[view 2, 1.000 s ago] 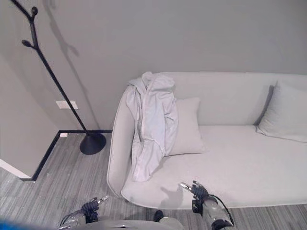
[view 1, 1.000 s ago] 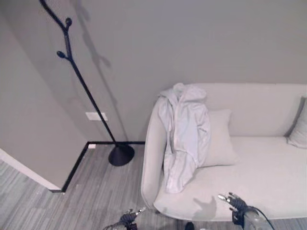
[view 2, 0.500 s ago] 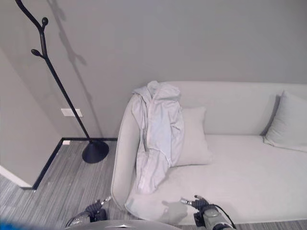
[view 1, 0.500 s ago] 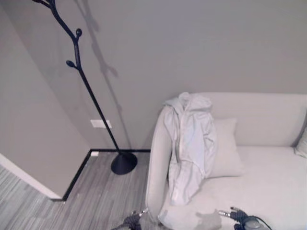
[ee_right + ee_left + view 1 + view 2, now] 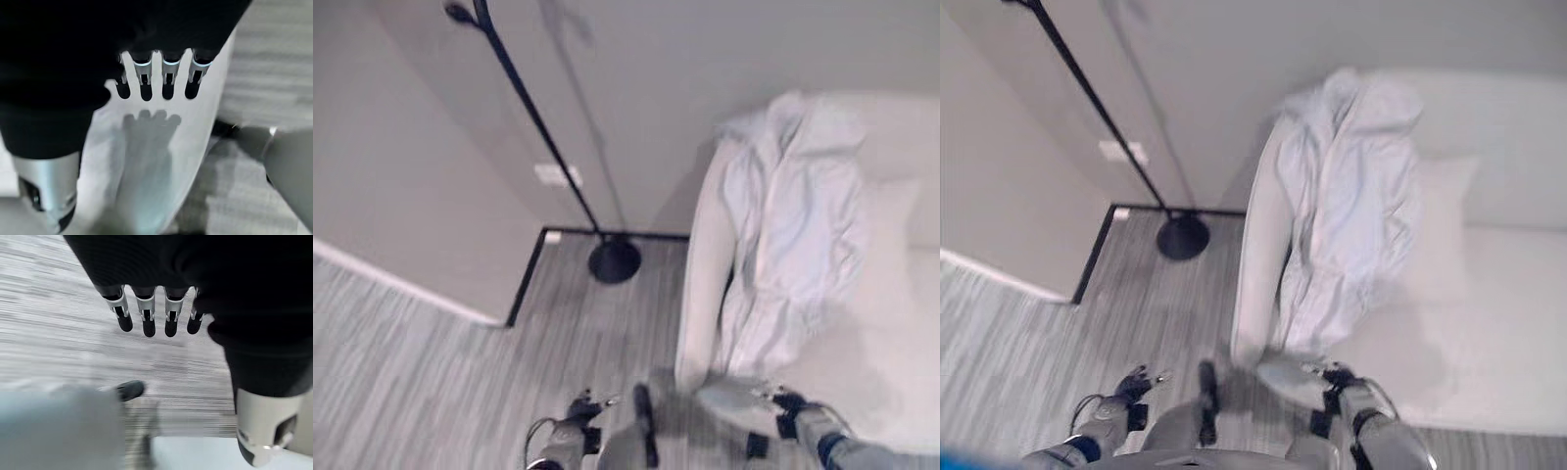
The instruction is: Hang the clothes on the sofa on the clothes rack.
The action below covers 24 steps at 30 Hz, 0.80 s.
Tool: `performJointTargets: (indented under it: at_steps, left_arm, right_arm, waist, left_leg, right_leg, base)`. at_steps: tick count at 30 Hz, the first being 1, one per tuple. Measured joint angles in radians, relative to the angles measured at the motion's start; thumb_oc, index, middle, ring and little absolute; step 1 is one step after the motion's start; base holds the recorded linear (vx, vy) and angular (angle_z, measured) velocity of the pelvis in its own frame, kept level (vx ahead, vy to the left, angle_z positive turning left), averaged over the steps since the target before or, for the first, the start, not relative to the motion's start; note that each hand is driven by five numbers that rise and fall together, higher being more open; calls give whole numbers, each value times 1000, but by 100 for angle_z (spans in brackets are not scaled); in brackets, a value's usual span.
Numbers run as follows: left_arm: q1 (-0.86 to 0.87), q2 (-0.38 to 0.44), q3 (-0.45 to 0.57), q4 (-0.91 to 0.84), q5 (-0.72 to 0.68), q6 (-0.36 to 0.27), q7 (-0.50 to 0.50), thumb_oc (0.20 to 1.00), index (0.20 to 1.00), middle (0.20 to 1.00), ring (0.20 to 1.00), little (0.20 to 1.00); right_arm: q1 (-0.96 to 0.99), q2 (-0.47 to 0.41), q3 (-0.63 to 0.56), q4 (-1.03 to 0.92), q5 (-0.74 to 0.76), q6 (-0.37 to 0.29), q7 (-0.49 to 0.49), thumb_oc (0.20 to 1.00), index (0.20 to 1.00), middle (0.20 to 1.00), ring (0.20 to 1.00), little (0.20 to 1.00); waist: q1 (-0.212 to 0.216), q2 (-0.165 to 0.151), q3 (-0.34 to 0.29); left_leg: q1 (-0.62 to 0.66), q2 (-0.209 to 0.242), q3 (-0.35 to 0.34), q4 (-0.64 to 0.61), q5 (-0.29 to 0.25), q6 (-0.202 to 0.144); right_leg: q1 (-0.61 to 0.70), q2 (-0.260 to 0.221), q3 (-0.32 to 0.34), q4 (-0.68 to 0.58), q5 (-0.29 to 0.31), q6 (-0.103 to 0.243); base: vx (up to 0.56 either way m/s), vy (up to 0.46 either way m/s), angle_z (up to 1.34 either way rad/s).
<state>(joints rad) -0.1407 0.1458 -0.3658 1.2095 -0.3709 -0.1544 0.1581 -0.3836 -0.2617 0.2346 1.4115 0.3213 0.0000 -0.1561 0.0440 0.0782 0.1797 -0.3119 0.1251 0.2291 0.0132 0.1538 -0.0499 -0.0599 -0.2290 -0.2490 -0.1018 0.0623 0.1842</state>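
Silver dark-tipped fingers point(image 5: 145, 318) under dark ribbed covers on each robot hand point(image 5: 146, 73), silver-grey forearms.

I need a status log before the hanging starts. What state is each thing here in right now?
White garment: draped over the sofa's arm and backrest, not held.
Clothes rack: upright on the floor by the wall; no clothing on the part that shows.
Sofa: seat bare beyond the garment.
Cushion: leaning against the backrest beside the garment.
Left hand: open, holding nothing, over the floor.
Right hand: open, holding nothing, over the sofa's front edge.
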Motion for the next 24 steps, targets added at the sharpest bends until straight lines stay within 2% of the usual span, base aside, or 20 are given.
performJointTargets:
  at_steps: [2, 4, 5, 9, 11, 16, 20, 24]
  left_arm:
    - [7, 8, -65, -56, 1, -18, 27, 1000, 1000, 1000, 1000, 1000]
    - [12, 14, -66, -94, 2, -31, 39, 1000, 1000, 1000, 1000, 1000]
    - [9, 20, -53, -82, 2, -43, 55, 1000, 1000, 1000, 1000, 1000]
    - [3, 25, -5, -28, 3, -45, 84, 1000, 1000, 1000, 1000, 1000]
    - [-2, 24, 1, -25, 3, -46, 99, 1000, 1000, 1000, 1000, 1000]
    - [-28, 31, -57, -115, 42, -58, 104, 1000, 1000, 1000, 1000, 1000]
    - [-42, 59, -123, -204, 100, -84, 104, 1000, 1000, 1000, 1000, 1000]
    - [-55, 58, -116, -146, 111, -85, 107, 1000, 1000, 1000, 1000, 1000]
  right_arm:
    - [-90, -36, -38, 91, -6, -2, -90, 1000, 1000, 1000, 1000, 1000]
    - [-96, -69, -71, 90, -9, 0, -171, 1000, 1000, 1000, 1000, 1000]
    - [-81, -82, -73, 45, -10, 0, -235, 1000, 1000, 1000, 1000, 1000]
    - [-38, -60, -69, -101, -18, -13, -311, 1000, 1000, 1000, 1000, 1000]
    - [-38, -40, -49, -133, -28, -21, -320, 1000, 1000, 1000, 1000, 1000]
    - [-108, -37, -23, -95, -27, -27, -310, 1000, 1000, 1000, 1000, 1000]
    - [-234, -77, -18, -50, -26, -33, -294, 1000, 1000, 1000, 1000, 1000]
    - [-311, -83, -3, -53, -1, -34, -307, 1000, 1000, 1000, 1000, 1000]
  waist:
    - [6, 7, 47]
    - [11, 6, 59]
    - [12, -2, 66]
    - [-11, -24, 81]
    - [-21, -26, 90]
    - [-10, -12, 100]
    - [15, 10, 127]
    - [52, 21, 148]
  left_leg:
    - [-5, -1, 2, -4, -1, -3]
    - [-15, -7, 7, -6, -2, -3]
    - [-19, -10, 18, -11, -2, -3]
    - [-18, -5, 42, -11, -2, 2]
    - [-19, 2, 46, -11, -2, 1]
    - [-54, 11, 37, -8, -4, -2]
    - [-90, -4, 29, -8, -5, -3]
    - [-115, -13, 25, 1, -2, 2]
  right_leg:
    - [-8, -3, 3, -3, 3, -4]
    - [-24, -9, 10, -3, 4, -5]
    - [-38, -14, 21, -3, 5, -6]
    - [-59, -13, 45, 2, 10, -7]
    - [-61, -4, 53, 2, 14, -2]
    - [-90, 4, 46, 2, 12, -8]
    - [-117, -10, 34, 0, 13, -6]
    - [-130, -20, 25, 1, 15, -4]
  base:
    - [19, 81, -7]
    - [14, 39, -7]
    - [6, 28, -19]
    - [11, -7, -18]
    - [27, -19, -14]
    - [60, 21, 2]
    - [60, 48, 10]
    - [50, 38, 7]
